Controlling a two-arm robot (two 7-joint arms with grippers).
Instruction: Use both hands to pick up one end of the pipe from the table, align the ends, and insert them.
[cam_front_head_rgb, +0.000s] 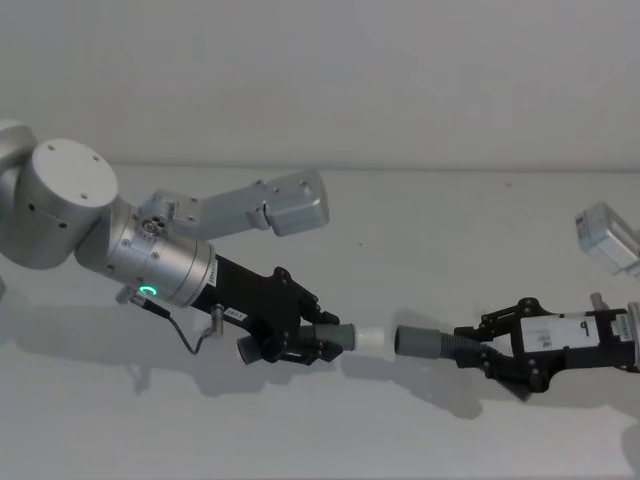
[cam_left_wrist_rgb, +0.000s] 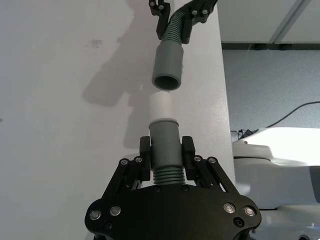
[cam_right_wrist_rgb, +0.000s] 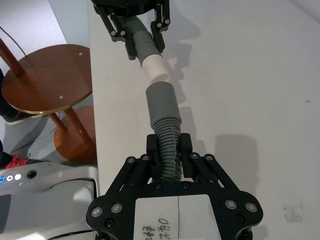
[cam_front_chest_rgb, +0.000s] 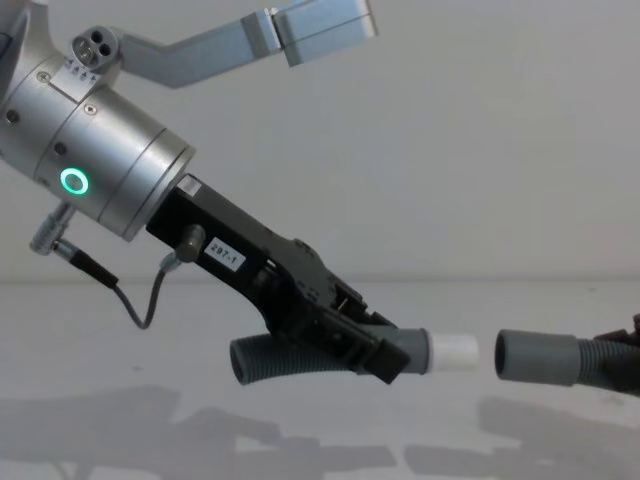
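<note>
Left gripper (cam_front_head_rgb: 318, 347) clamps spigot-cuff hose piece (cam_front_chest_rgb: 290, 357); right gripper (cam_front_head_rgb: 497, 357) clamps socket-cuff hose piece (cam_right_wrist_rgb: 167, 150). White spigot tip (cam_front_head_rgb: 370, 338) faces socket cuff (cam_front_head_rgb: 420, 340), small gap between, above table (cam_front_head_rgb: 420, 230).

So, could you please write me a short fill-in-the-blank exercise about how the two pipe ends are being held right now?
1. The left claw grips the pipe piece ending in a ____ spigot tip.
2. The right claw holds the ribbed hose just behind the hollow ____ cuff.
3. The tip and that cuff face each other with a ____ between them, not yet inserted.
4. Both pieces are held above the white ____.

Missing words: white; socket; gap; table
</note>
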